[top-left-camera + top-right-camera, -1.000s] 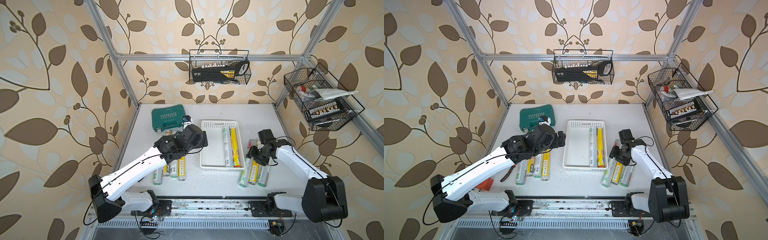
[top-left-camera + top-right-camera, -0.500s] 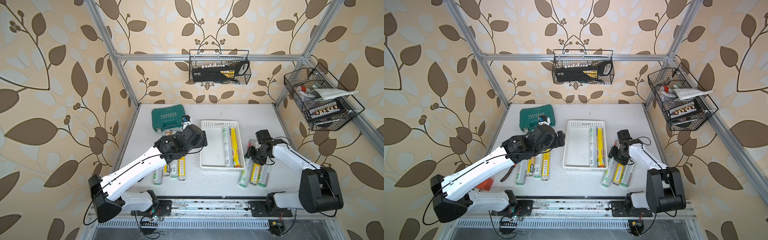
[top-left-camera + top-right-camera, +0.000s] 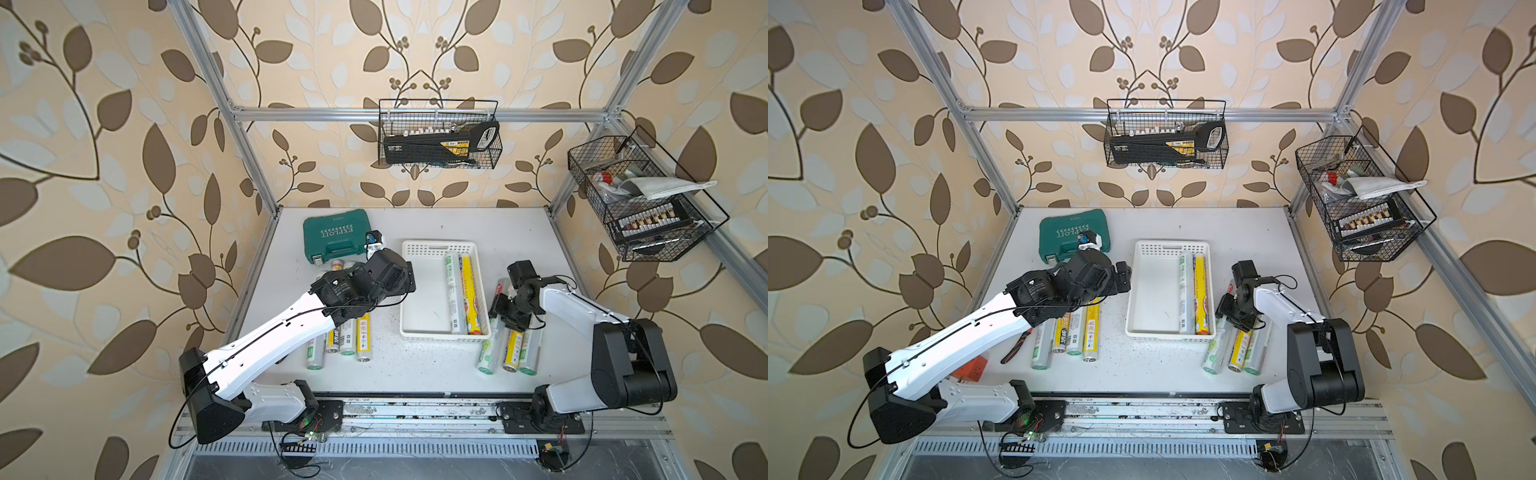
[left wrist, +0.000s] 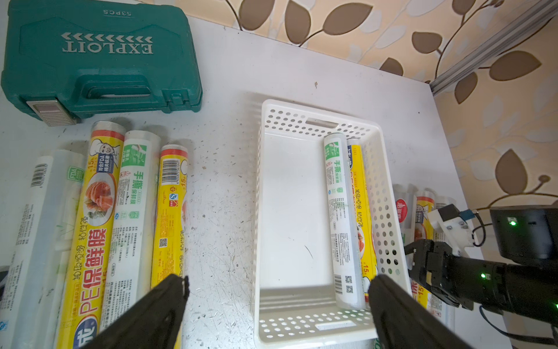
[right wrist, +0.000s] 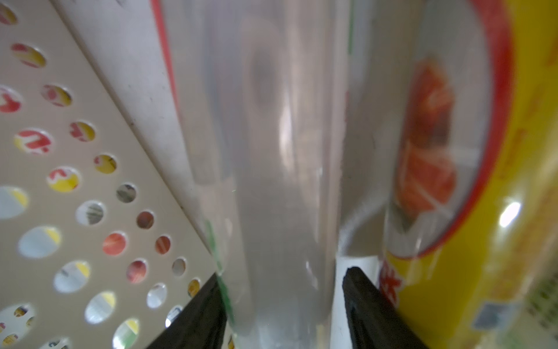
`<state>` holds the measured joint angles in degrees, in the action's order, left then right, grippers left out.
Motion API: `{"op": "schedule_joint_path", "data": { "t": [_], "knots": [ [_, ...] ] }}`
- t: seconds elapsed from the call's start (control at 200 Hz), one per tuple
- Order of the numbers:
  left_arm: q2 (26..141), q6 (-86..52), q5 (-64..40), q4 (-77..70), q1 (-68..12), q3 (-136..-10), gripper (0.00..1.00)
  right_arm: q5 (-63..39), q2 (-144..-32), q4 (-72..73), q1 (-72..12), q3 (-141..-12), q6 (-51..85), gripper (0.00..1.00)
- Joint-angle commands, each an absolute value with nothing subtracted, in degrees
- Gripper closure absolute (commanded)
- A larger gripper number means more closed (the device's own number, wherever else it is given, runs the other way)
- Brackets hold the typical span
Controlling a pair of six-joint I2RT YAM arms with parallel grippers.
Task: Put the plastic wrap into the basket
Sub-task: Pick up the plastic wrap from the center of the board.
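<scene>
The white perforated basket (image 3: 440,245) (image 3: 1171,248) (image 4: 314,121) stands mid-table and holds two plastic wrap rolls, one silver-green (image 3: 455,295) and one yellow (image 3: 471,299). Several rolls (image 3: 363,336) (image 4: 93,217) lie to its left, partly under my left arm. Three more lie to its right. My right gripper (image 3: 505,316) (image 5: 282,272) is down over the silver-white roll (image 3: 488,353) (image 5: 271,151) nearest the basket wall (image 5: 75,181). Its jaws straddle that roll: one finger touches it, the other stands a little off. My left gripper (image 3: 409,278) (image 4: 277,282) hangs open and empty by the basket's left side.
A teal tool case (image 3: 336,241) lies at the back left, with the ends of plastic wrap rolls (image 3: 338,264) just in front of it. Black wire baskets hang on the back wall (image 3: 440,141) and on the right wall (image 3: 636,199). Pliers (image 3: 1017,345) and an orange object (image 3: 971,368) lie under my left arm.
My right gripper has lowered and settled over the nearest roll, its jaws narrowing slightly. The left arm has not moved.
</scene>
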<state>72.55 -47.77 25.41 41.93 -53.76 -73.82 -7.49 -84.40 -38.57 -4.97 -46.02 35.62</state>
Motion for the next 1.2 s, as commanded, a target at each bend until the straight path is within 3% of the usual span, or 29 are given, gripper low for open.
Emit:
{"op": "schedule_joint_path", "data": {
  "t": [0.0,0.39,0.885,1.195],
  "knots": [
    [73.7,-46.6,25.7,41.2,-54.2,-76.2,0.01,-6.7,-85.7,-38.4,-4.8,-46.9,36.5,0.38],
    [73.8,-46.7,26.2,41.6,-54.2,-76.2,0.01,-4.2,-87.0,-40.7,-4.0,-50.8,35.8,0.48],
    [74.0,-47.3,25.9,42.2,-54.2,-76.3,0.01,5.2,-75.2,-58.7,-4.0,-62.4,31.5,0.58],
    [73.1,-47.5,25.9,42.8,-54.2,-75.9,0.01,-1.5,-68.3,-63.1,-4.4,-69.3,29.4,0.58]
  ]
}}
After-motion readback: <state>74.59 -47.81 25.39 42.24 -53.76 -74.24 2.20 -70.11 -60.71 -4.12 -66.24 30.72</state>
